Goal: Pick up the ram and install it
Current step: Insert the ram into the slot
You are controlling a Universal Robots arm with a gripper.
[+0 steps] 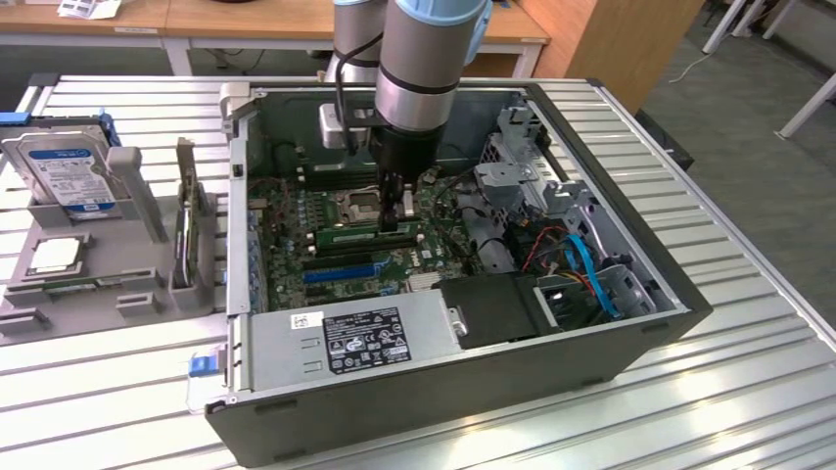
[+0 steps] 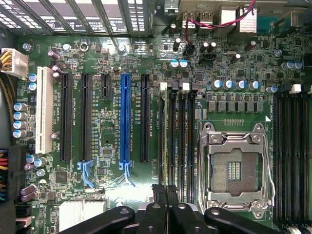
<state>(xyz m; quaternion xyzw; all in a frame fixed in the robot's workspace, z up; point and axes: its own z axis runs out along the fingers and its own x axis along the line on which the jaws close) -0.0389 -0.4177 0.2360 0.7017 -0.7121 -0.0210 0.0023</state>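
Down inside the computer case, gripper clamped on the ram, upright directly beneath it.

I log: table ribbed bare metal, shiny; case matt dark-grey metal; motherboard glossy green; gripper black, semi-gloss, possibly plastic.

We saw the pincer, fingers together, down inside the open computer case on the worktop, tips at the ram lying in a motherboard slot. A hard drive stood upright near the worktop's far corner.
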